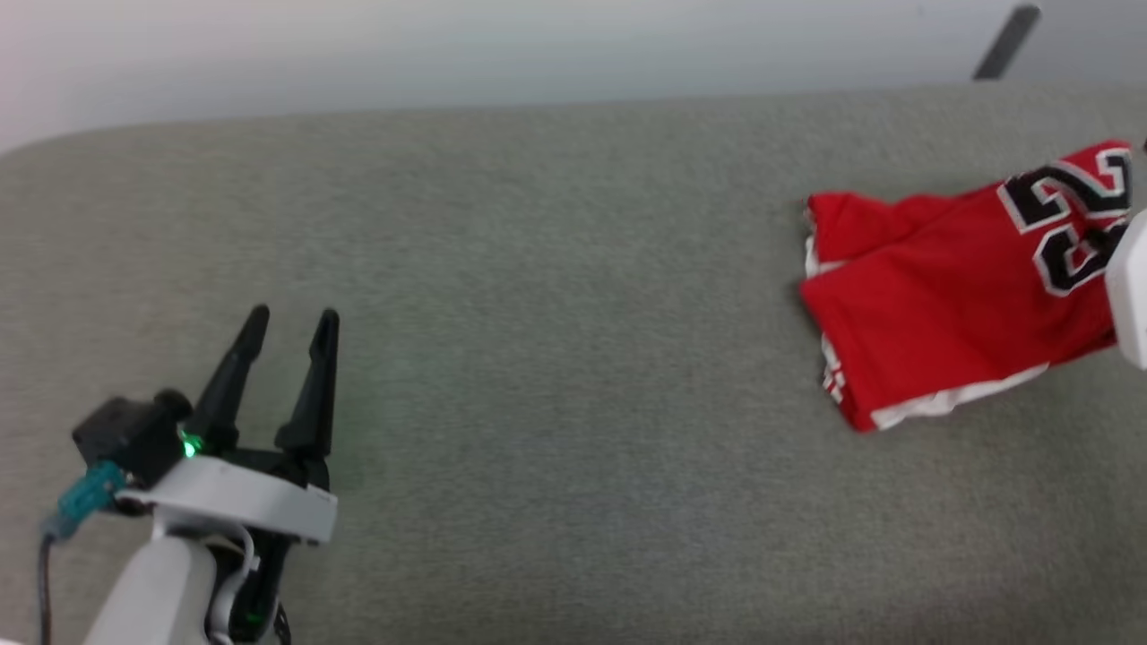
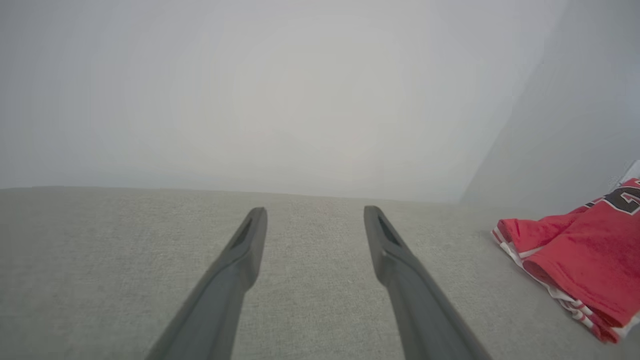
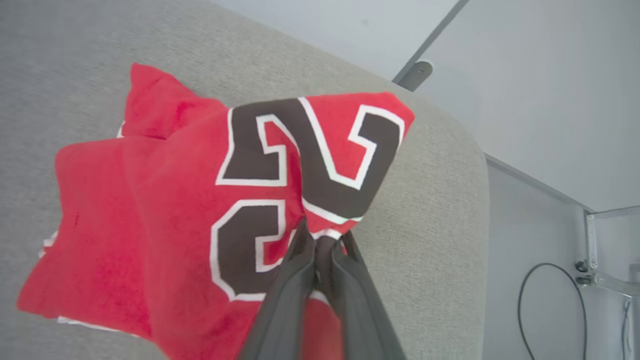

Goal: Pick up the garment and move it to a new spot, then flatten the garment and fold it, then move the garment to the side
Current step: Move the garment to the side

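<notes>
In the head view the left gripper [image 1: 294, 315] hangs over the near left part of the grey fabric surface [image 1: 573, 269], jaws apart and empty, while the garment [image 1: 950, 296], a folded red bundle, lies by the right edge. In the left wrist view its fingers [image 2: 250, 240] spread wide above bare fabric, the garment [image 2: 585, 260] well off to their right. In the right wrist view the right gripper [image 3: 320, 240] pinches tight on a fold of the garment [image 3: 165, 210] at its black number print, near a rounded corner of the surface.
</notes>
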### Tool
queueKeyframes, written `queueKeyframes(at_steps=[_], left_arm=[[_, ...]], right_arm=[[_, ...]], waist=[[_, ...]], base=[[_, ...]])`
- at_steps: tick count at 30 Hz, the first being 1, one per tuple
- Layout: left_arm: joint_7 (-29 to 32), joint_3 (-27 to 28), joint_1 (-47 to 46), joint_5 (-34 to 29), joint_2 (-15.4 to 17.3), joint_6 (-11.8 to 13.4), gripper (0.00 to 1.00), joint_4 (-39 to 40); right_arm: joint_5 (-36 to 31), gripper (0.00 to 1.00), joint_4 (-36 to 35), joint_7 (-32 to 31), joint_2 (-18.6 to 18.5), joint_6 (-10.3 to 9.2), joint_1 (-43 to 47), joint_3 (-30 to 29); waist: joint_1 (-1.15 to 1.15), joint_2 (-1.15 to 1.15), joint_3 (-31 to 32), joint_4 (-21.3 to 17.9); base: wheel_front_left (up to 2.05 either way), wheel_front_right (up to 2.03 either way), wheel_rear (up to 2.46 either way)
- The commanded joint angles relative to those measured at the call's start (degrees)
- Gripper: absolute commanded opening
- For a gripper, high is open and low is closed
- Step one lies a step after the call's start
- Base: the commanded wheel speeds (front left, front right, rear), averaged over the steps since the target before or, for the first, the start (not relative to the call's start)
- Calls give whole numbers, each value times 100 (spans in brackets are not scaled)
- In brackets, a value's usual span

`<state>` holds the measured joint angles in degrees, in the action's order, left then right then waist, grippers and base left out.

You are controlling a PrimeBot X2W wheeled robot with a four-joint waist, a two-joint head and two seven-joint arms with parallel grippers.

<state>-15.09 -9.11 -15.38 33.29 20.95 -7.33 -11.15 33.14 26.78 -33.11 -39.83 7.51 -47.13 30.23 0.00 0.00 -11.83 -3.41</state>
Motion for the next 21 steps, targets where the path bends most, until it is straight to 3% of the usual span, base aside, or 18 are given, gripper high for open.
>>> queueKeyframes(at_steps=[1, 11, 21], left_arm=[[0, -50, -165, 37, 75, -24, 100, 19], [0, -274, -634, 64, 221, -24, 100, 49], [0, -399, -962, 120, 330, -25, 100, 66]], right_arm=[[-109, 0, 86, 165, -83, -3, -185, 83], [-504, 0, 649, 960, -484, -4, -763, 405], [-1085, 0, 1469, 1748, -841, -5, -1321, 638]], waist=[[0, 0, -410, -392], [0, 0, -872, -578], [0, 0, -1316, -525]], base=[[0, 0, 0], [0, 0, 0], [0, 0, 0]])
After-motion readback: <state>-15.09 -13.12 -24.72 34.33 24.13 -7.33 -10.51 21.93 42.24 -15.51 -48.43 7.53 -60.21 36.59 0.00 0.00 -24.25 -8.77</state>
